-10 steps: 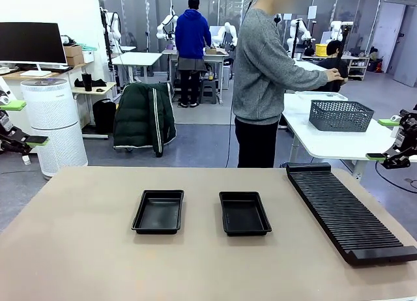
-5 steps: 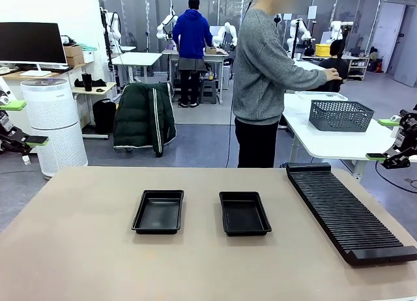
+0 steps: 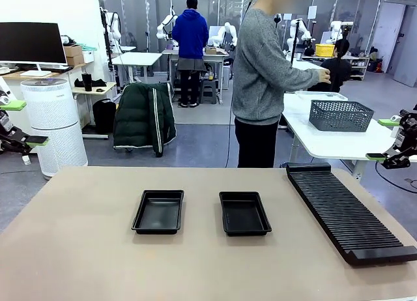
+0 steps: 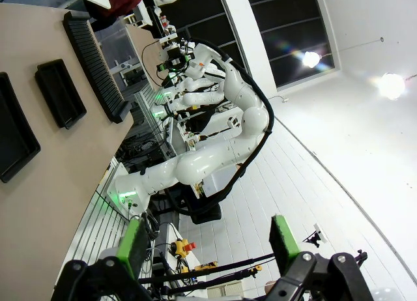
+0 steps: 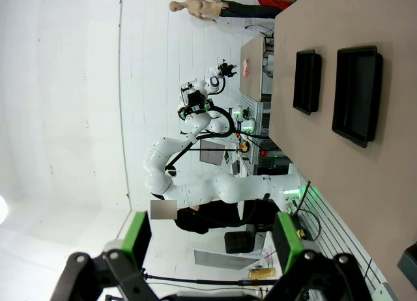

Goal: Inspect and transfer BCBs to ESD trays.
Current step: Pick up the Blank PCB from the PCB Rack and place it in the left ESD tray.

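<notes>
Two empty black ESD trays lie side by side mid-table, the left tray (image 3: 159, 211) (image 4: 16, 138) (image 5: 307, 81) and the right tray (image 3: 244, 213) (image 4: 60, 92) (image 5: 356, 94). No BCBs are in view. My left gripper (image 3: 23, 123) (image 4: 208, 242) hangs open off the table's left side, with nothing between its green pads. Off the right side, my right gripper (image 3: 383, 139) (image 5: 212, 239) is also open and empty. Both are well away from the trays.
A long black ribbed rack (image 3: 345, 213) (image 4: 94, 66) runs along the table's right side. The person (image 3: 264, 79) stands at the far edge, turned toward a white side table with a grey basket (image 3: 340, 115), hand (image 3: 322, 74) raised there.
The person's hand at the side table has shifted slightly left and up. Both arms and the trays are unmoved.
</notes>
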Tool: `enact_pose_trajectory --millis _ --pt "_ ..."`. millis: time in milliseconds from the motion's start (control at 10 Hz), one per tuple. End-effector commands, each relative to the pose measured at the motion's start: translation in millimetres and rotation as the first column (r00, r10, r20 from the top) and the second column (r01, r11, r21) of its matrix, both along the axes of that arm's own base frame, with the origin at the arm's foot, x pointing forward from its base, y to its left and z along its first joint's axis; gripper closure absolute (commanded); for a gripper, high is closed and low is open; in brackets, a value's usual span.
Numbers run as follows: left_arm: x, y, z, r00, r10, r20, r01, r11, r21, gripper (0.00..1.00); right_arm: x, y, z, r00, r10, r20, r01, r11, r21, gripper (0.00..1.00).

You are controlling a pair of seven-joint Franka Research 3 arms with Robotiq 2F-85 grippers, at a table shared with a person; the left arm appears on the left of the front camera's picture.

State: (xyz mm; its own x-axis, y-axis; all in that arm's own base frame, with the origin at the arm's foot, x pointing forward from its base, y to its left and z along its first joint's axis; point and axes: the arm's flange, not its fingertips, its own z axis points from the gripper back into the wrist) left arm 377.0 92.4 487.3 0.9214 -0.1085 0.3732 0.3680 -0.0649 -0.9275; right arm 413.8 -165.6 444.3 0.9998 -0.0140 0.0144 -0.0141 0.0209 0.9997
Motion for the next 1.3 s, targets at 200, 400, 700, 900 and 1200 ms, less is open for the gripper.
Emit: enact_pose_trajectory --millis 200,400,700,900,1200 --pt "-0.4 0.1 1.2 1.0 0.001 0.002 -0.001 1.0 0.0 0.0 0.2 0.2 -0.1 1.0 -0.001 0.001 0.001 1.0 -0.001 0.0" --pt "-0.4 0.1 1.2 1.0 0.001 0.002 -0.001 1.0 0.0 0.0 0.2 0.2 -0.1 1.0 -0.001 0.001 0.001 1.0 -0.001 0.0" --pt "-0.4 0.1 1.2 1.0 0.001 0.002 -0.001 1.0 0.0 0.0 0.2 0.2 -0.1 1.0 -0.001 0.001 0.001 1.0 -0.001 0.0" --pt "-0.4 0.1 1.2 1.0 0.001 0.002 -0.001 1.0 0.0 0.0 0.2 0.2 -0.1 1.0 -0.001 0.001 0.001 1.0 -0.001 0.0" --pt "-0.4 0.1 1.2 1.0 0.001 0.002 -0.001 1.0 0.0 0.0 0.2 0.2 -0.1 1.0 -0.001 0.001 0.001 1.0 -0.001 0.0"
